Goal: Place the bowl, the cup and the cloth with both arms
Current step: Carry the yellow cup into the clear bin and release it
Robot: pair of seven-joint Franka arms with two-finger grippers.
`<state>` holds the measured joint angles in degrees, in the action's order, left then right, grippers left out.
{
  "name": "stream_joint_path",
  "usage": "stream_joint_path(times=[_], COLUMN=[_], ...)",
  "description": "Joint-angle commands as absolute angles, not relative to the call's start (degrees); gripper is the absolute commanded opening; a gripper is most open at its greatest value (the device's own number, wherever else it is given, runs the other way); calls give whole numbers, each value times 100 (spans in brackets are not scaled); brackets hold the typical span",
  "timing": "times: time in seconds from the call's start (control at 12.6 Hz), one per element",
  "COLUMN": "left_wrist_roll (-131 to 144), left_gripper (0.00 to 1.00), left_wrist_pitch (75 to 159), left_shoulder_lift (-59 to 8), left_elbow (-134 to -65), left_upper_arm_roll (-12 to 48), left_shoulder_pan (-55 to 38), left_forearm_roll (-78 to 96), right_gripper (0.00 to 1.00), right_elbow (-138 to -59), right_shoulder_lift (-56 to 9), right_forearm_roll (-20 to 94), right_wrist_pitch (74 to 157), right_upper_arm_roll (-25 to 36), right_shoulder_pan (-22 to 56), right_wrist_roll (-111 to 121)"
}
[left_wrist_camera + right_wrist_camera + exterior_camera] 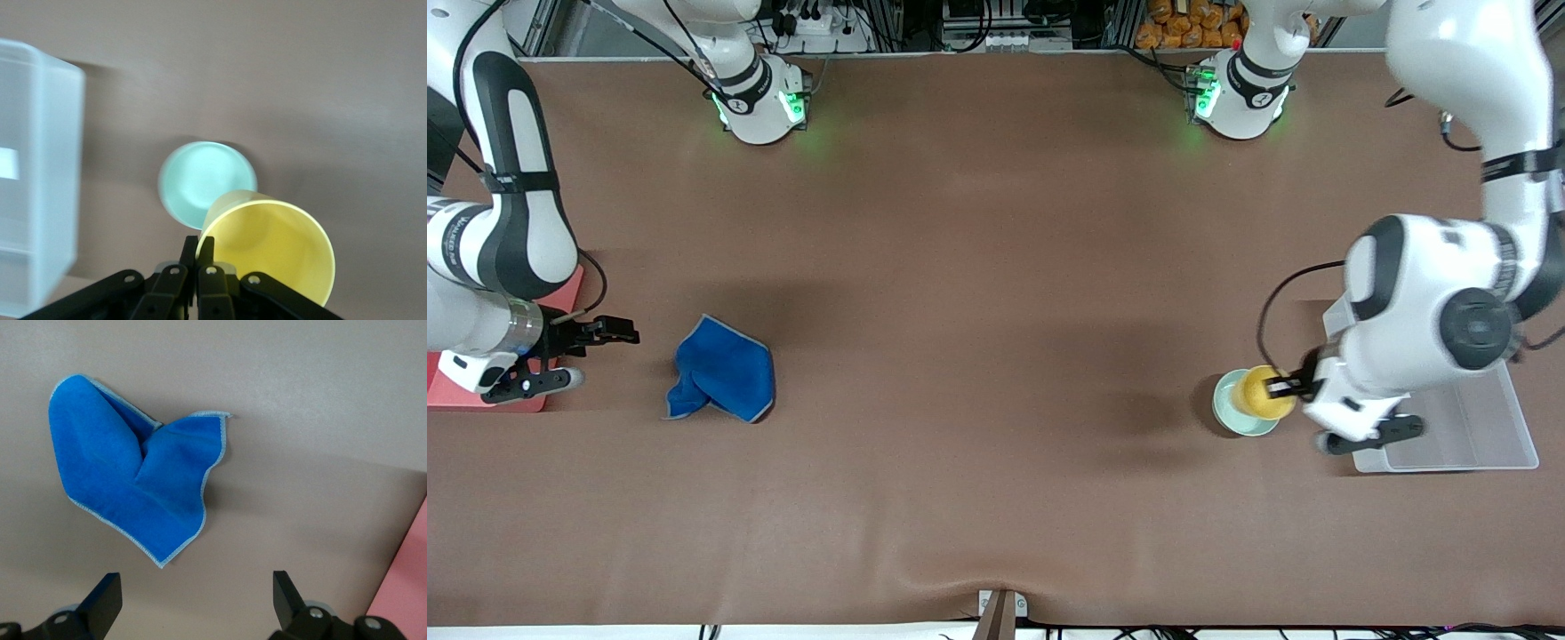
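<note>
My left gripper (pixel 1282 388) is clamped on the rim of the yellow cup (pixel 1263 392), held tilted over the mint-green bowl (pixel 1238 411), which sits on the table beside the clear plastic tub (pixel 1467 427). Step in hand, I judge: carrying the cup to its spot. My right gripper (pixel 591 351) hangs wide apart, empty, beside the blue cloth (pixel 725 372) near the pink tub (pixel 480 391). Next: lower and release the cup upright; right closes on the cloth.

A clear rectangular plastic tub (pixel 1467 427) sits on the brown worktop (pixel 978 356) at the left arm's end. A pink tub sits at the right arm's end.
</note>
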<state>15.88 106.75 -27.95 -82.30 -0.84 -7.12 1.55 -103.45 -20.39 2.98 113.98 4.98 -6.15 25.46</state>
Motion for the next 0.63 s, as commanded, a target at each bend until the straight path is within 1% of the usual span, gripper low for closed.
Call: stream_joint_path(times=[0.0, 0.16, 0.24, 0.4, 0.56], left_wrist_roll=[803, 345, 47, -804, -1282], left_gripper=[0, 0, 0, 0, 0], left_wrist_pitch=[10512, 10512, 10512, 10547, 10643], left_shoulder_lift=[-2637, -2654, -2707, -2908, -3216], left_elbow=[-8200, -8148, -8008, -7815, -7586], left_upper_arm_roll=[-70, -193, -263, -351, -343], left_shoulder_pan=[-134, 157, 324, 788, 1176], left_forearm_roll=[158, 71, -69, -114, -97], right_gripper=[100, 100, 100, 100, 100], right_elbow=[-10696, -11124, -11336, -11539, -11715], right_shoulder_lift=[-1811, -1732, -1723, -1723, -1714], right_forearm_roll=[378, 448, 622, 1096, 1169], right_wrist_pitch=[11705, 12389, 12732, 12946, 13287], right_upper_arm_roll=[466, 466, 466, 475, 466], right_shoulder_pan=[-519, -492, -518, -536, -501], right_wrist_roll=[2663, 3047, 3389, 3778, 4024])
